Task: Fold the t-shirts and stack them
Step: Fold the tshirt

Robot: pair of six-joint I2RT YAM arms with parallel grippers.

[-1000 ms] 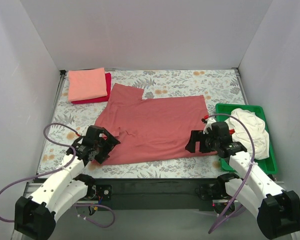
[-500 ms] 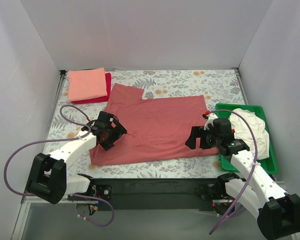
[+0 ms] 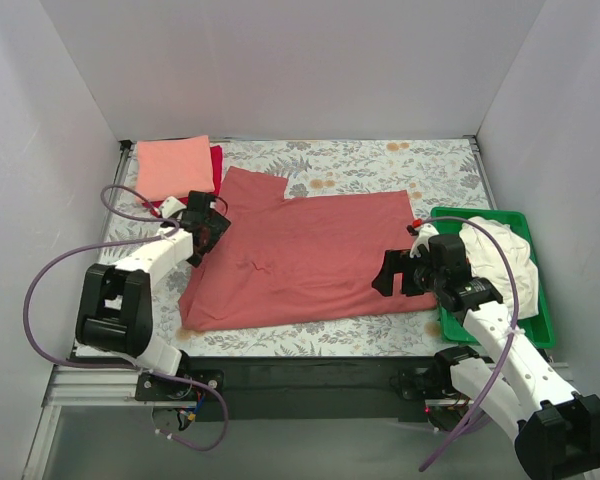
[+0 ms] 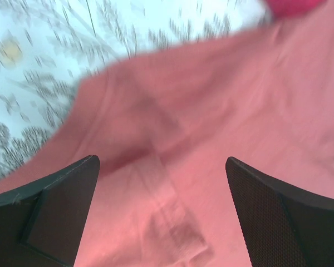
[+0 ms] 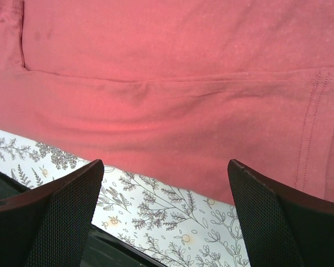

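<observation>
The dusty brick-red t-shirt (image 3: 310,255) lies spread flat in the middle of the table, partly folded. It fills the left wrist view (image 4: 222,111) and the right wrist view (image 5: 172,72). My left gripper (image 3: 205,228) is open and empty over the shirt's left edge. My right gripper (image 3: 390,275) is open and empty over the shirt's near right corner. A folded salmon-pink t-shirt (image 3: 173,166) lies on a folded crimson t-shirt (image 3: 216,160) at the far left corner. The cream-white t-shirt (image 3: 500,255) sits crumpled in the green tray (image 3: 540,325).
The table has a floral-print cloth (image 3: 380,160) and grey walls on three sides. The green tray stands at the right edge beside my right arm. The table's dark front edge (image 5: 100,245) shows in the right wrist view.
My left gripper has moved from the shirt's near left corner away and up along its left edge. The shirt's near left corner now lies flat. The right arm has barely moved.
</observation>
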